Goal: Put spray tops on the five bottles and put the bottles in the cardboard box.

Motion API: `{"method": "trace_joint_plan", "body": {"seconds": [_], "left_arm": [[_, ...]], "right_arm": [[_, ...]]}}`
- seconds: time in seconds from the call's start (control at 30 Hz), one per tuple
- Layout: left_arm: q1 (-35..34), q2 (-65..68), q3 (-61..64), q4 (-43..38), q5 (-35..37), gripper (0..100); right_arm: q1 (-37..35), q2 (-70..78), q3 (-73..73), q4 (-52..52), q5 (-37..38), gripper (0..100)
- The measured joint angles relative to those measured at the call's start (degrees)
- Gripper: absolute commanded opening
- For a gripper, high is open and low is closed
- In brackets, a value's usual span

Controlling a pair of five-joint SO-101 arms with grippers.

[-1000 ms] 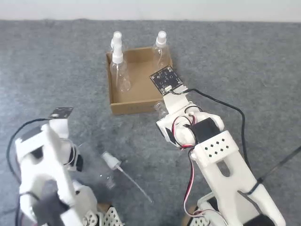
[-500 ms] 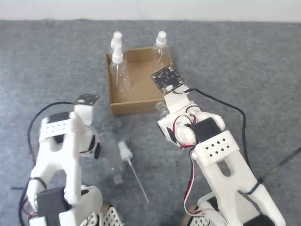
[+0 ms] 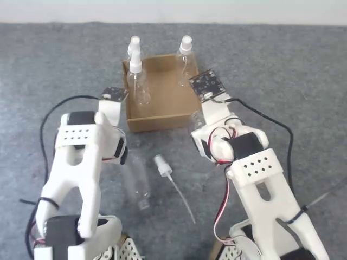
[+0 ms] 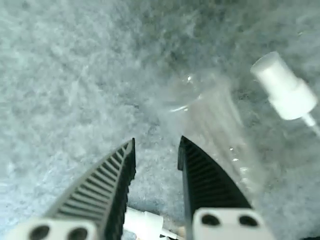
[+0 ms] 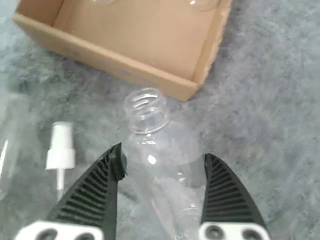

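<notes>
My right gripper (image 5: 162, 159) is shut on a clear bottle (image 5: 157, 135) with no top, its open neck pointing at the cardboard box (image 5: 125, 65). In the high view this bottle (image 3: 198, 119) hangs by the box's near right corner (image 3: 187, 114). A second topless bottle (image 3: 137, 181) lies on the carpet, and a loose spray top (image 3: 161, 164) with a long tube lies beside it. My left gripper (image 4: 156, 150) is open just short of that lying bottle (image 4: 220, 130), with nothing between its fingers, and the spray top (image 4: 282, 92) lies beyond it. Three topped bottles (image 3: 139, 81) stand at the box.
Grey carpet covers the table. My left arm (image 3: 81, 141) stands over the carpet left of the box, and my right arm (image 3: 238, 157) stands right of the loose spray top. A black cable (image 3: 271, 127) runs off the right arm.
My left arm has swung forward and right toward the box. The lying bottle and the spray top have shifted right. My right arm has moved slightly right with its bottle.
</notes>
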Motion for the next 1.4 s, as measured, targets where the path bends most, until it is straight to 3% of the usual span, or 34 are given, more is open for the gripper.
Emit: {"method": "trace_joint_plan", "body": {"seconds": [0.27,0.53,0.87,1.13,1.4], "left_arm": [[1.3,0.0,-4.5,4.3,1.8,13],[12.8,0.0,-4.5,4.5,10.5,13],[23.0,0.0,-3.7,-1.5,23.0,13],[24.9,0.0,-2.6,-1.9,28.9,13],[25.2,0.0,6.5,-13.3,33.1,13]], "right_arm": [[4.5,0.0,0.0,-2.4,-1.7,7.6],[9.4,0.0,0.0,-4.2,-4.7,7.6],[9.8,0.0,0.0,-4.2,-4.7,7.6],[9.8,0.0,0.0,-4.2,-4.7,7.7],[9.8,0.0,0.0,-4.2,-4.7,7.8]]}}
